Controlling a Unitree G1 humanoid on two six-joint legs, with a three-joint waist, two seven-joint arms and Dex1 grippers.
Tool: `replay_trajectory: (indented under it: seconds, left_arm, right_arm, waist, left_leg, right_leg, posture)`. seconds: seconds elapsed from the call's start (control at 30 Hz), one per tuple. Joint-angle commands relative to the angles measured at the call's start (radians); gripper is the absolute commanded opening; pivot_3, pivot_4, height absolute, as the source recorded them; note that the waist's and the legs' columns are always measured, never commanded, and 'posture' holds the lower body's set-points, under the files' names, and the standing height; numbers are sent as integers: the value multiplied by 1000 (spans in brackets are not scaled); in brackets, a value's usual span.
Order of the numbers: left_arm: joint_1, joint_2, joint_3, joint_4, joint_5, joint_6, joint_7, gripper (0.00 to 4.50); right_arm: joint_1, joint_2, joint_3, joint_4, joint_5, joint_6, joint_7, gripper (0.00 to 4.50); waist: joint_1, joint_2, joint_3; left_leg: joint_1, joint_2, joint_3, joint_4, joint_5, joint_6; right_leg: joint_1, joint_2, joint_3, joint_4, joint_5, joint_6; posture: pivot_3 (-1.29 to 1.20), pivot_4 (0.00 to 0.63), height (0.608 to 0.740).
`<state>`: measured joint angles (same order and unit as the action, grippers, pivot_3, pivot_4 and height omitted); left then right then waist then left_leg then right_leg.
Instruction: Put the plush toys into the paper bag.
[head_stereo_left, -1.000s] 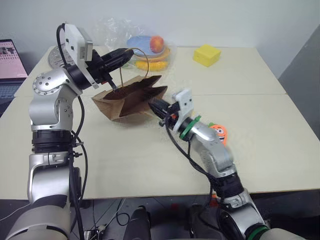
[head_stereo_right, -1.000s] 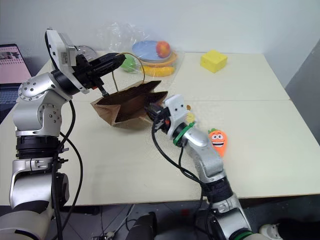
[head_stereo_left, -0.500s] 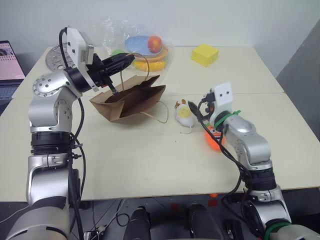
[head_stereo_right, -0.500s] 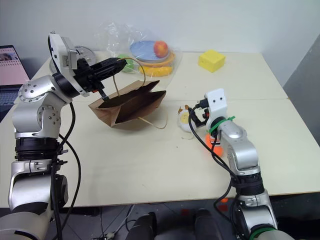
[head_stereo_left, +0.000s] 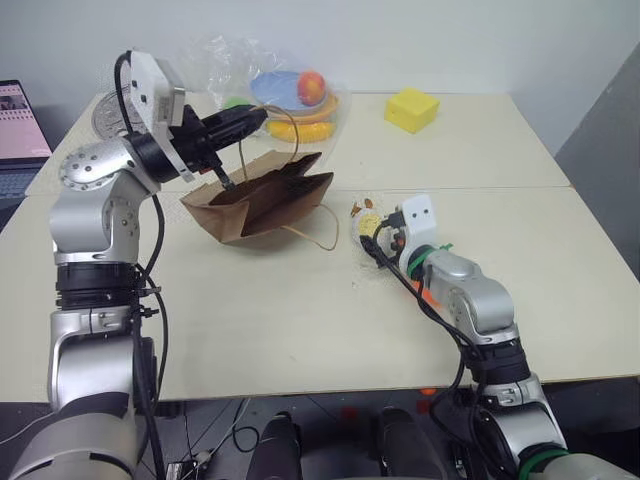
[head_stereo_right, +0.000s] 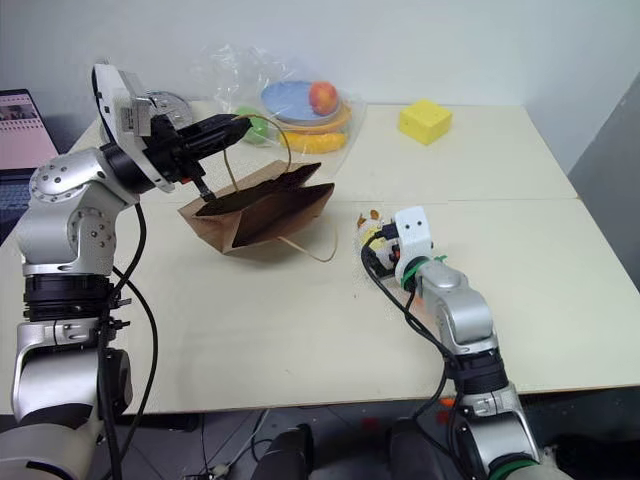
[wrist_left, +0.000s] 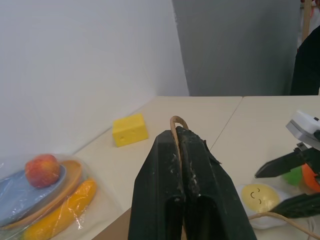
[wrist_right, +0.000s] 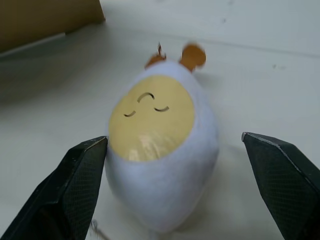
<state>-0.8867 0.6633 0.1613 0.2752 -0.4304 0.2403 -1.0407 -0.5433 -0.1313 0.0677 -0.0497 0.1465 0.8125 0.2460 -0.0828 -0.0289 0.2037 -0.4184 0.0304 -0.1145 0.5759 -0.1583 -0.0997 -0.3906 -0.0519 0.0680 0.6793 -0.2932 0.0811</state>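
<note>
Right wrist view first: right gripper (wrist_right: 175, 190) spread wide, one black finger (wrist_right: 75, 190) on each side of the egg chick (wrist_right: 160, 165), not clamped; left finger seems to brush the white plush, right finger apart from it. Chick lying on the table (wrist_right: 250, 60), yellow face up, sleepy eyes, orange tuft at the far end. Brown edge of the paper bag (wrist_right: 45, 20) just beyond, at about 11 o'clock from the chick.

Head view, nearest edge outward: right arm reaching across the cream table, gripper at the chick (head_stereo_right: 372, 236) near table centre. Sliver of orange carrot (head_stereo_left: 428, 292) peeking from under the right forearm, at about 4 o'clock from the chick, mostly hidden. Loose cord handle (head_stereo_left: 318, 232) trailing on the table between bag and chick.

Further out, at 9 o'clock from the chick: paper bag (head_stereo_left: 262, 200) tipped on its side, mouth gaping toward 12 o'clock and raised. Left gripper (head_stereo_left: 232, 124) above it, fingers pressed together on the bag's other cord handle (wrist_left: 176, 125), loop poking out past the fingertips in the left wrist view. Both toys outside the bag, on the table.

Far side of the table: crinkly clear plastic bag (head_stereo_left: 225, 60) at 11 o'clock, holding a blue plate (head_stereo_left: 275, 88), a red-orange fruit (head_stereo_left: 313, 87), a banana (head_stereo_left: 300, 130). Yellow foam cube (head_stereo_left: 413, 109) at 1 o'clock. Laptop (head_stereo_left: 18, 125) at the far left edge.
</note>
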Motion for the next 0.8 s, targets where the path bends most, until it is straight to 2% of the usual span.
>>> replay_trajectory:
  seconds: [0.03, 0.07, 0.17, 0.3, 0.4, 0.53, 0.67, 0.8]
  left_arm:
    - [-11, 17, 9, -45, -8, 6, 0, 0]
    - [-12, 17, 9, -44, -8, 7, -1, 0]
    - [-13, 17, 8, -43, -6, 11, -3, 0]
    - [-15, 14, 4, -44, -7, 15, -4, 0]
    - [-16, 13, 3, -41, -6, 14, -7, 0]
    - [-17, 11, 0, -42, -6, 15, -8, 0]
    - [-23, 11, -4, -36, -6, 11, -18, 0]
    - [-27, 6, -8, -31, -4, 8, -21, 0]
  right_arm:
    - [9, -18, 28, -33, -1, -12, 28, 3875]
    - [11, -17, 29, -29, 3, -23, 37, 3611]
    - [21, -52, 69, -10, -29, -82, 67, 2447]
    - [25, -66, 61, 7, -43, -126, 56, 1011]
    - [18, -69, 35, -7, -33, -137, 56, 95]
    - [-7, -107, 2, -71, 10, -129, 115, 10]
    - [-43, -228, 13, -164, 63, -126, 271, 10]
    - [-78, -256, -49, -237, 193, -6, 327, 10]
  waist:
    - [0, 0, 0]
    - [0, 0, 0]
    - [0, 0, 0]
    - [0, 0, 0]
    - [0, 0, 0]
    - [1, 0, 0]
    - [2, 0, 0]
    - [-1, 0, 0]
  left_leg:
    - [0, 0, 0, 0, 0, 0]
    - [0, 0, 0, 0, 0, 0]
    - [0, 0, 0, 0, 0, 0]
    - [0, 0, 0, 0, 0, 0]
    - [0, 0, 0, 0, 0, 0]
    - [0, 0, 0, 0, 0, 0]
    - [0, 0, 0, 0, 0, 0]
    - [0, 0, 0, 0, 0, 0]
  right_leg:
    - [0, 0, 0, 0, 0, 0]
    - [0, 0, 0, 0, 0, 0]
    - [0, 0, 0, 0, 0, 0]
    - [0, 0, 0, 0, 0, 0]
    - [0, 0, 0, 0, 0, 0]
    - [0, 0, 0, 0, 0, 0]
    - [0, 0, 0, 0, 0, 0]
    - [0, 0, 0, 0, 0, 0]
  posture:
    - [0, 150, 740]
    - [0, 150, 740]
    - [0, 150, 740]
    - [0, 150, 740]
    - [0, 150, 740]
    - [0, 150, 740]
    - [0, 150, 740]
    - [0, 150, 740]
